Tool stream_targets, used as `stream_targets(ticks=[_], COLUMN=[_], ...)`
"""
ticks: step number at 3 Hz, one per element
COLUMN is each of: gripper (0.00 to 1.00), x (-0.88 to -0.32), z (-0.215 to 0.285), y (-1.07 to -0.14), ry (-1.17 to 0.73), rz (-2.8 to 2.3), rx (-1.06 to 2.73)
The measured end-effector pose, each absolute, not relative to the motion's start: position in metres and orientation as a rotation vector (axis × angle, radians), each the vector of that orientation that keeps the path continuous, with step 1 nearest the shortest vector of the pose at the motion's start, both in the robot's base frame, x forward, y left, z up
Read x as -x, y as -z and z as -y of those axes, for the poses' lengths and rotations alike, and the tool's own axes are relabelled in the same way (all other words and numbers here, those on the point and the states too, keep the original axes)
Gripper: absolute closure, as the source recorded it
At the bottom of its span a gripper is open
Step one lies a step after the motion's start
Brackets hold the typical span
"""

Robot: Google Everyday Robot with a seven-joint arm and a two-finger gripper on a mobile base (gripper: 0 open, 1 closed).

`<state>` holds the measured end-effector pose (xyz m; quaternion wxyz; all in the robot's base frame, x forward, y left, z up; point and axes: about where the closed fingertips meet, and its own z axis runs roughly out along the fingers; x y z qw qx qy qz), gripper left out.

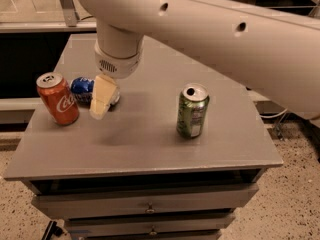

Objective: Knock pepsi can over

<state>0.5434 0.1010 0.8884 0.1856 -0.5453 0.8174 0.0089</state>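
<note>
Gripper [103, 100] hangs just over the blue can [83, 88]; whether its fingers are spread or pressed together, cannot tell. Blue can lies on its side on the table [150, 139], long axis left-right, beside the red can [58, 98] (upright). Knock looks done; next move: lift clear without touching the red can.

Dim, warm light; soft blur.

Three cans [193, 111] on grey table [150, 144], pincer [102, 100] above.
</note>
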Motion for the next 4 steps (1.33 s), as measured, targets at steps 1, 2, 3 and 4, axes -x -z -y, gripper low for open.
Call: stream_targets(ticks=[1, 2, 3, 4], gripper=[0.00, 0.00, 0.00, 0.00], x=[-0.539, -0.534, -0.528, -0.528], z=[-0.092, -0.084, -0.074, -0.074], y=[-0.891, -0.896, -0.907, -0.907], ry=[-0.023, -0.026, -0.024, -0.024], rz=[-2.264, -2.225, -2.182, -2.182], rx=[1.497, 1.459, 1.406, 1.406])
